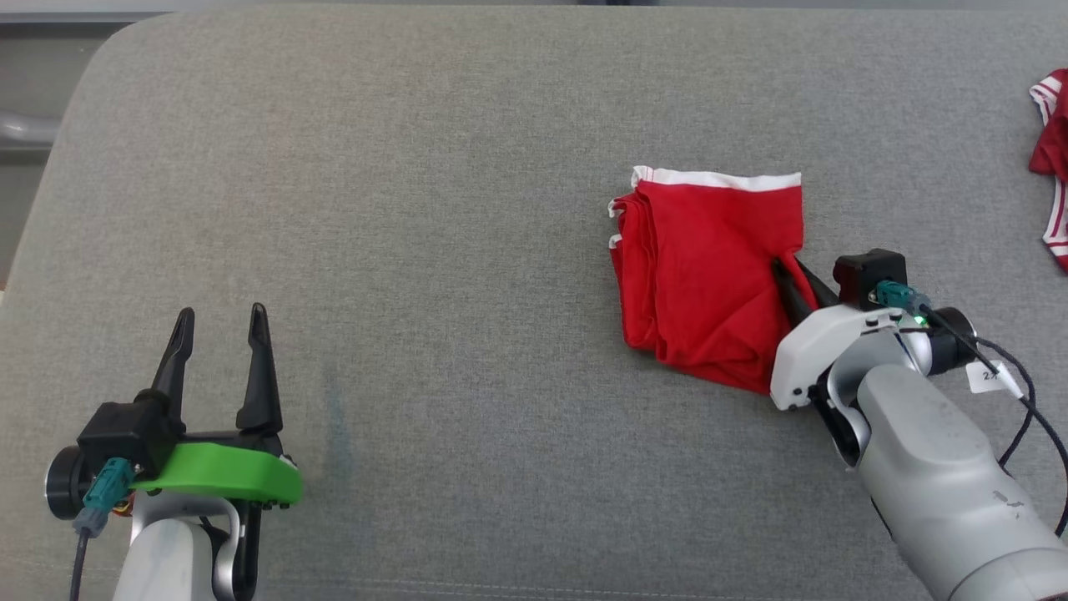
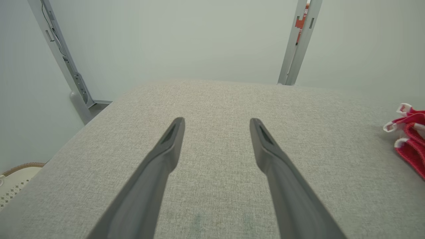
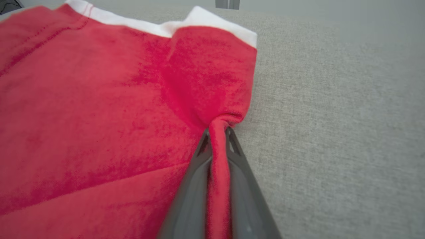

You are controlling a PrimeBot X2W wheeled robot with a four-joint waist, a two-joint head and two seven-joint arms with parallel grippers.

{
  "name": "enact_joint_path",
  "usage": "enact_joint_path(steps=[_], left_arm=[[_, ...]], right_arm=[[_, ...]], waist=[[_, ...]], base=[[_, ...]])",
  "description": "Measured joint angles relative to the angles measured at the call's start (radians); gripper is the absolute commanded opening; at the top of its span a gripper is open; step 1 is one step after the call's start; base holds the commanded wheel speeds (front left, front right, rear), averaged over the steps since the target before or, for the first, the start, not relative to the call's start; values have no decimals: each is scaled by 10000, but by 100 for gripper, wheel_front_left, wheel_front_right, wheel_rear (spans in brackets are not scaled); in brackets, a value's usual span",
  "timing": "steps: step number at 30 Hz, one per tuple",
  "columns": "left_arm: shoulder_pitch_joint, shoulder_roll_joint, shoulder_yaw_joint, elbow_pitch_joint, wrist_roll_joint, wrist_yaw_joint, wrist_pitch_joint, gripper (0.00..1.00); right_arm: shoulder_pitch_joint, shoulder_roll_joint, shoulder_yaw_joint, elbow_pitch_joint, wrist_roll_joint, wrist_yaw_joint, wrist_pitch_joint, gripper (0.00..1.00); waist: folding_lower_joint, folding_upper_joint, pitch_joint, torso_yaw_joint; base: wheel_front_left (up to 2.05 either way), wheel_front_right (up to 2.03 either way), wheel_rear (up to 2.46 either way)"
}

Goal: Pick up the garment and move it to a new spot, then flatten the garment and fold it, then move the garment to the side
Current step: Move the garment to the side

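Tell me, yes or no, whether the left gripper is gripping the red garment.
No: the left gripper stands open over the grey cushion, and the red garment lies apart from it at that view's right edge.

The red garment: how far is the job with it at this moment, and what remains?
Done, it seems: the red garment lies folded in a compact stack on the grey surface, white trim along its far edge. In hand: the right tool is shut on a pinch of its right edge. The left tool is open, apart from it. Left: probably to carry it aside and release.
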Motion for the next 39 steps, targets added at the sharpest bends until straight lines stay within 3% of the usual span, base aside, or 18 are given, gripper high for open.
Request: enact_joint_path(steps=[8,16,27,39], left_arm=[[-236,77,84,-474,73,-40,-12,100],[-675,393,31,-1068,111,-75,-12,100],[-728,1534,82,-2700,174,-86,244,100],[-453,2071,140,-4539,132,-63,1047,100]], right_arm=[[-1569,-869,1227,-347,-21,-2,357,0],[-2733,-2452,2136,-1327,560,-2,1045,0],[-3771,-4740,1944,-3133,1383,-4,1994,0],[-4188,-6138,1298,-3870,1764,-4,3292,0]], waist=[[0,0,566,-467],[1,0,1443,-1250],[1,1,2725,-2685],[1,0,3894,-3775]], base=[[0,0,0],[0,0,0],[0,0,0],[0,0,0]])
